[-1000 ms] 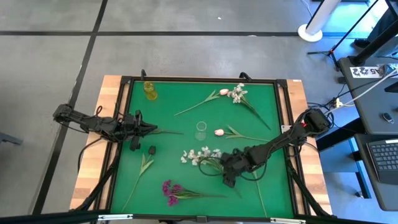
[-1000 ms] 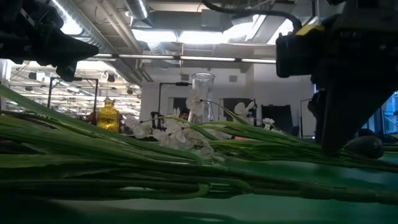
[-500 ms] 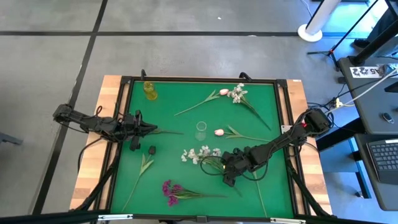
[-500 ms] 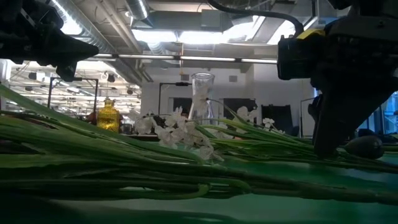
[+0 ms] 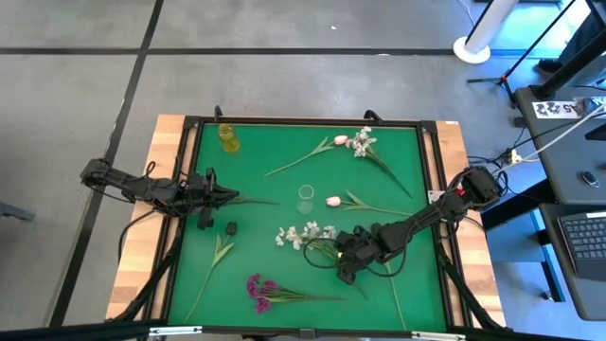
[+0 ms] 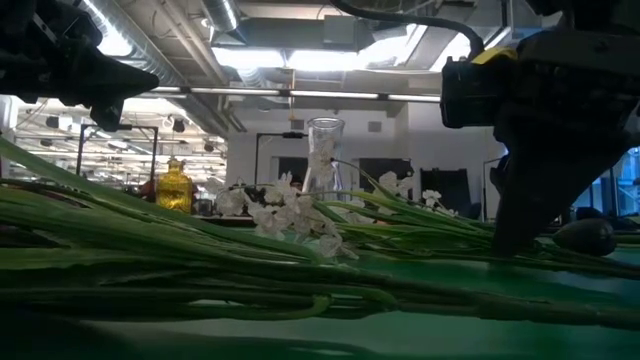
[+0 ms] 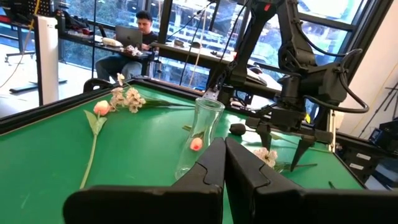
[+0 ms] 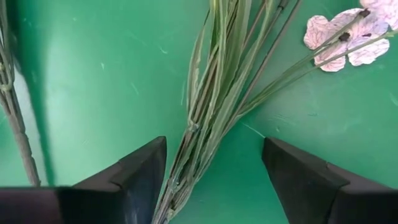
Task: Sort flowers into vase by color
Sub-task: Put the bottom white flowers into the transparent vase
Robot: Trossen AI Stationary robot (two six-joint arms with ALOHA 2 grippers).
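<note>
A white blossom spray lies on the green mat with its bundled green stem running toward the table's near right. My right gripper is open, pointing down, one finger on each side of that stem; it also shows in the high view. A clear glass vase stands mid-table and a yellow vase at the far left. My left gripper is shut and empty at the table's left side. A pink bud, a magenta cluster and a leafy stem lie on the mat.
More pink and white flowers lie at the far side, another stem at the near right, and a small black object left of centre. A raised dark frame borders the mat. A person sits beyond the table.
My right gripper has edged a little toward the table's left, staying low over the white spray's stem. The white blossoms have shifted slightly in the low view.
</note>
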